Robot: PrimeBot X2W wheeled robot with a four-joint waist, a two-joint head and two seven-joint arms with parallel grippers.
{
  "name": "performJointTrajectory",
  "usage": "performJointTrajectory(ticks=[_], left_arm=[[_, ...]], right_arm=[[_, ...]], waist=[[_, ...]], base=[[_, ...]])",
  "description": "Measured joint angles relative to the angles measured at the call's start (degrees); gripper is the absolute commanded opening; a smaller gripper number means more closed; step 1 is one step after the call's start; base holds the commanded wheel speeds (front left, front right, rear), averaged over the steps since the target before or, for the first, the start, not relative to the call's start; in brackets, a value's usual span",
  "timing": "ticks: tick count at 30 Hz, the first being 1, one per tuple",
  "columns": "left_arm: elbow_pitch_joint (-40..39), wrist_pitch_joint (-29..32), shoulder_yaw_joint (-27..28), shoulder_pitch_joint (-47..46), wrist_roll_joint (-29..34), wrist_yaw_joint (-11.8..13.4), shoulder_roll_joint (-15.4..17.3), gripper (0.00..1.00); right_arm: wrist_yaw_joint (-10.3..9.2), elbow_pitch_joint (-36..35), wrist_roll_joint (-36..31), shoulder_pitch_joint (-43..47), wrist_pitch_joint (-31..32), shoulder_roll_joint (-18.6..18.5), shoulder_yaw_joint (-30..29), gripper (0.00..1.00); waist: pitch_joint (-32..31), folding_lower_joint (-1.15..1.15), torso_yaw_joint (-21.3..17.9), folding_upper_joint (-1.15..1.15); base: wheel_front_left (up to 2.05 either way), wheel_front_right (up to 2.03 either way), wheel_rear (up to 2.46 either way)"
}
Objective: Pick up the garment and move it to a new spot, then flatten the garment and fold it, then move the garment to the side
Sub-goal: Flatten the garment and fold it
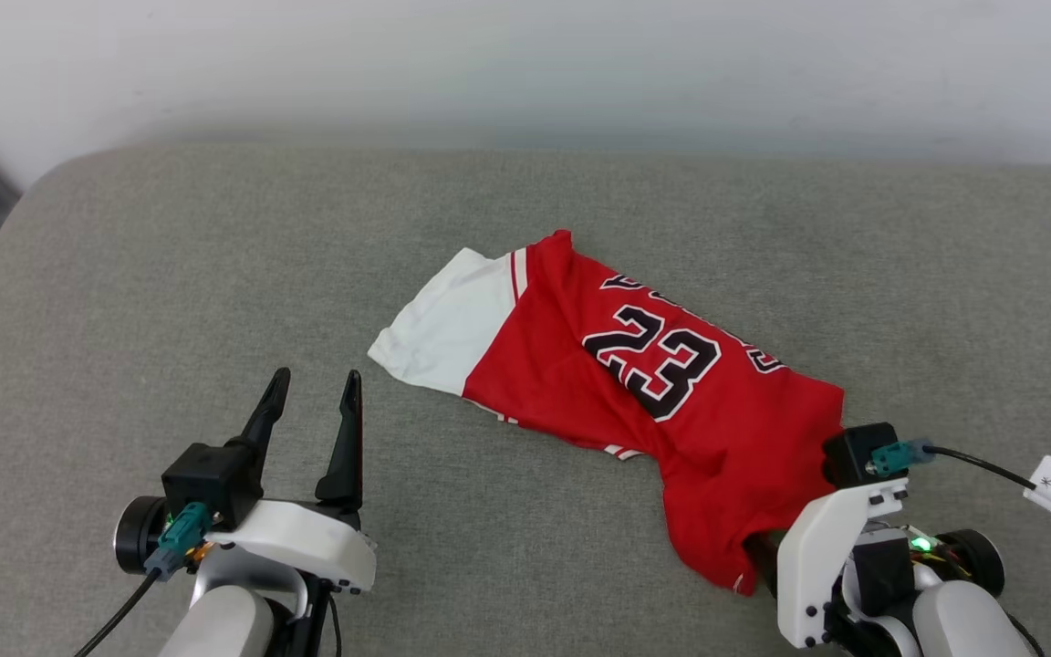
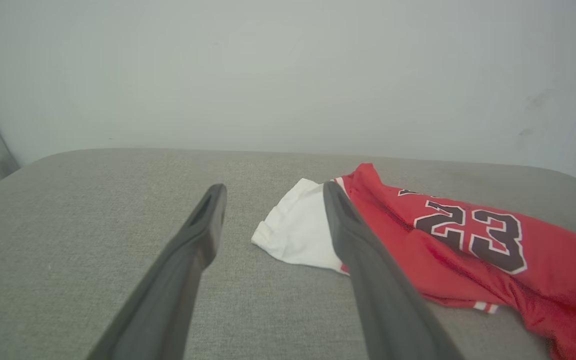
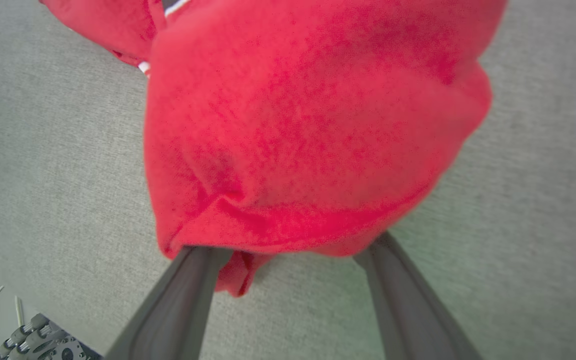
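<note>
Grey cloth surface carries the red garment, centre-right, its long axis running diagonally: white sleeve at far left, hem at near right. That hem drapes over the right gripper, whose fingers are spread wide, pinching nothing. The left gripper, near the sleeve, gapes empty.

Lighting is bright, even and diffuse in all three views, source not determinable; no glare, and only a faint soft shadow along the edge of the garment on the grey cushion. Head view is sharp at centre, hazy toward the wall. Right wrist view shows the garment close to the lens, blurred and grainy; both wrist views bow at the edges.
</note>
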Motion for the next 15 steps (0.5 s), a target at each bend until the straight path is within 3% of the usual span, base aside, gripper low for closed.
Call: performJointTrajectory(ticks=[5, 6, 7, 8, 15], left_arm=[[0.9, -0.4, -0.2, -1.6, 0.5, -0.8, -1.0, 1.00], [1.2, -0.4, -0.1, -1.8, 0.5, -1.0, -1.1, 1.00], [1.5, -0.4, -0.1, -2.0, 0.5, -1.0, -1.3, 1.00], [1.7, -0.4, -0.1, -2.2, 0.5, -1.1, -1.4, 1.00], [3.0, -0.5, 0.5, -2.3, 0.8, -1.6, -2.1, 1.00]], right_arm=[[0.00, 5.8, 2.3, -3.5, -0.8, -0.4, 2.8, 1.00], [0.00, 6.8, 2.4, -4.1, -0.7, -0.5, 3.1, 0.93], [0.00, 7.8, 2.8, -4.7, -0.6, -0.7, 3.3, 0.32], [0.00, 8.6, 3.5, -5.2, -0.5, -0.8, 3.5, 0.00], [0.07, 10.9, 3.8, -7.9, -4.2, -3.2, 3.8, 0.00]], waist=[[2.8, 0.00, 1.8, 0.00], [3.1, 0.00, 2.1, 0.00], [3.5, 0.00, 2.4, 0.00], [3.7, 0.00, 2.7, 0.00], [3.5, 0.00, 2.8, 0.00]], base=[[0.00, 0.00, 0.00], [0.00, 0.00, 0.00], [0.00, 0.00, 0.00], [0.00, 0.00, 0.00], [0.00, 0.00, 0.00]])
